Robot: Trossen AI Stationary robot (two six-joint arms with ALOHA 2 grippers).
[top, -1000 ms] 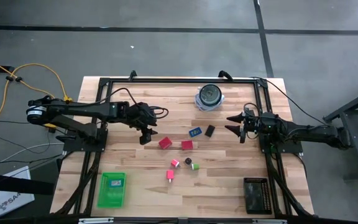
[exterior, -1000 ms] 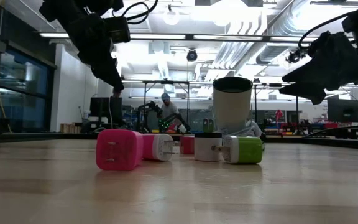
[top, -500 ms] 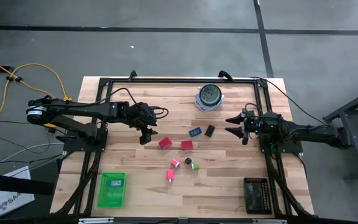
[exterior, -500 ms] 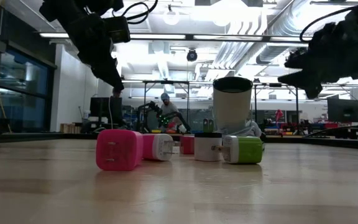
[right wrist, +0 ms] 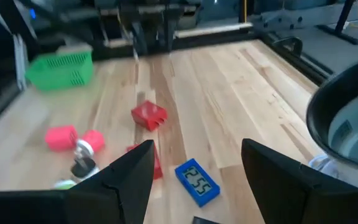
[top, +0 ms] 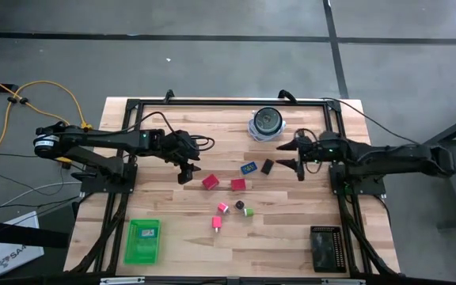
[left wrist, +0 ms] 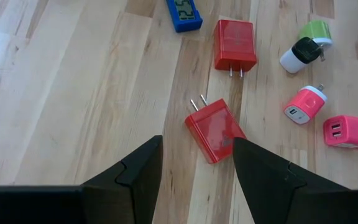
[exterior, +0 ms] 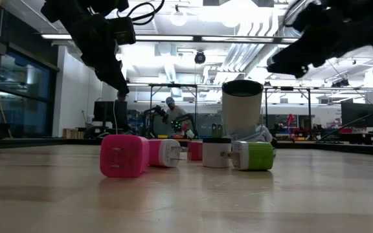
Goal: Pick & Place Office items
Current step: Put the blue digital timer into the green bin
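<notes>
1. High view: since the earlier frame the right gripper point(top: 294, 155) has reached leftward over the table and now hangs just beside the black rectangle point(top: 267, 166), fingers spread, gripping nothing. The left gripper point(top: 185, 172) has not shifted; it hovers just beside a red plug block point(top: 210, 182), jaws parted and empty. A second red plug block point(top: 237, 184) lies near, the blue clock point(top: 249, 168) sits beside the black rectangle, and the pink, green and dark plugs cluster toward the near side. The green tray point(top: 143, 241) and black tray point(top: 325, 247) sit at the near corners, well apart from both grippers.

2. Low view: both grippers hang above the table, touching nothing. A pink plug point(exterior: 124, 156) stands nearest, with a green plug point(exterior: 256, 156) to its right.

3. Left wrist view: the dark fingers point(left wrist: 135, 174) stand apart with nothing between them; the nearer red plug block point(left wrist: 215, 130) lies tilted just ahead of the gap, prongs pointing away.

4. Right wrist view: the fingers point(right wrist: 126, 177) are spread and empty. The blue clock point(right wrist: 197, 182) lies flat just ahead between them, with the red block point(right wrist: 148, 115) and pink plugs point(right wrist: 73, 137) farther off.
</notes>
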